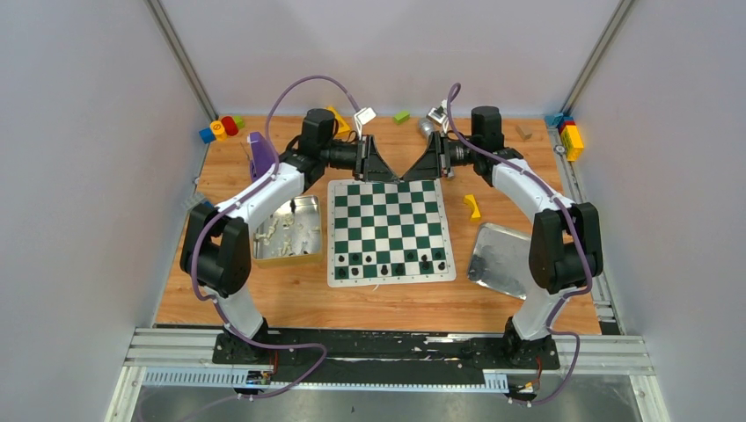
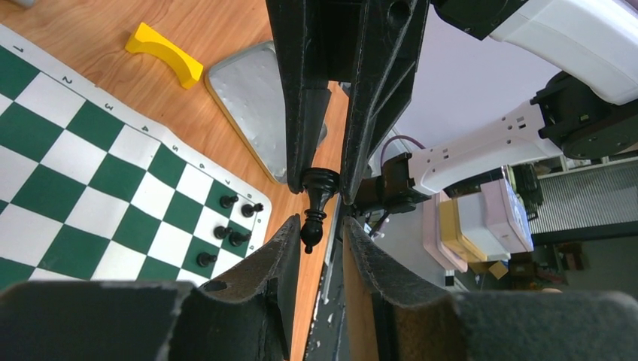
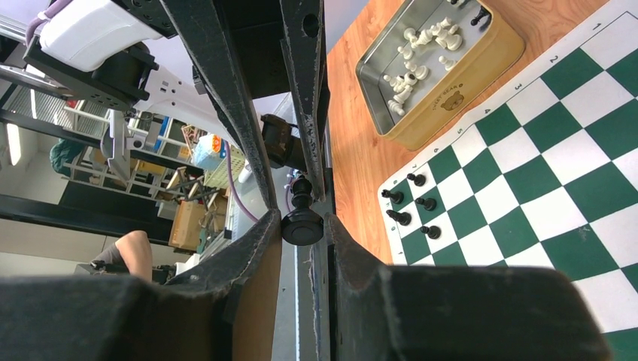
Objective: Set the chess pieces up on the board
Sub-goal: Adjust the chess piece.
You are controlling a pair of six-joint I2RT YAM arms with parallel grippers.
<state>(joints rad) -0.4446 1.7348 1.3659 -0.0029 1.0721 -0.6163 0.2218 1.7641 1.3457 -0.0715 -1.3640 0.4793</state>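
Meeting tip to tip over the far edge of the board (image 1: 387, 220), both arms share one black piece (image 2: 316, 197), which hangs in the air between them and off the squares. Right gripper (image 3: 302, 219): jaws narrow, pinching the piece by its round base. Left gripper (image 2: 321, 226): jaws narrow on either side of the head but not clamped, with a gap showing on one side. This reads as a handover not yet finished. Progress, as judged: early to middling. Black pieces on the board (image 1: 384, 268) sit in a loose cluster along the two near ranks, with gaps in both rows and spacing uneven; the top view is too small to tell whether each stands centred or upright. No piece stands on the middle or far ranks. White pieces (image 3: 410, 71) lie heaped in the gold tin (image 3: 466, 90) just left of the board, none of them placed; one or two dark pieces lie at the tin's far end. Left to do: seat the held piece, fill out the black ranks, then set the whole white side. A shiny metal lid (image 1: 501, 255) lies tilted to the right of the board, holding nothing that can be made out. Writing: the board's white border carries numerals, with 1 through 5 legible in the left wrist view. The tin's side shows a small bear emblem with arched lettering above it, too small to read with confidence.
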